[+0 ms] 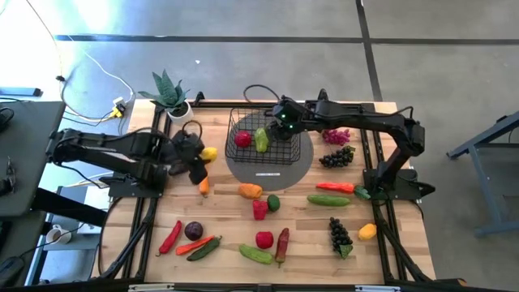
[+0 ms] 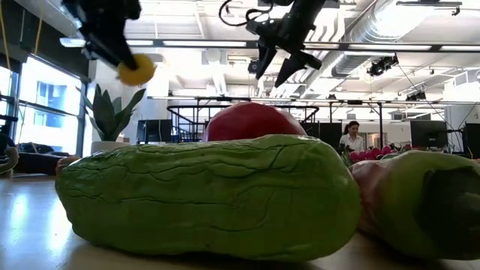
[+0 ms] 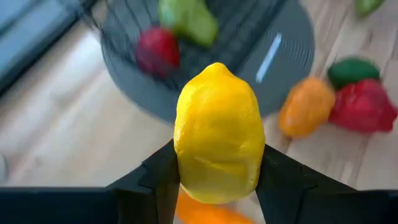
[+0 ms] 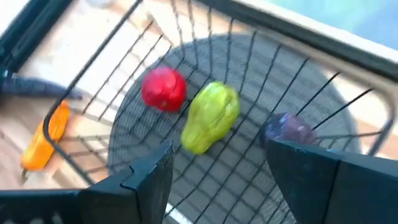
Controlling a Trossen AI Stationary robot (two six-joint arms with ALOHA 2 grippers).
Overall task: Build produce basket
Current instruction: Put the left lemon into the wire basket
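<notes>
The wooden tabletop (image 1: 146, 243) carries a grey mat (image 1: 304, 158) with the basket (image 1: 280, 152) standing on it, between the two arms. The basket holds a red piece (image 4: 163, 89), a green pepper (image 4: 211, 116) and a purple piece (image 4: 289, 131). Most produce lies loose on the near half of the tabletop, e.g. a cucumber (image 1: 255, 255) and dark grapes (image 1: 340, 234).

The left claw (image 3: 217, 180) is clenched on a lemon (image 3: 217, 130), raised above the tabletop just left of the basket; held high, it would probably clear the rim for a drop.

The right claw (image 4: 217, 171) hangs over the basket with jaws spread and empty, probably after a release.

A plant (image 1: 168, 92) stands at the far edge.
</notes>
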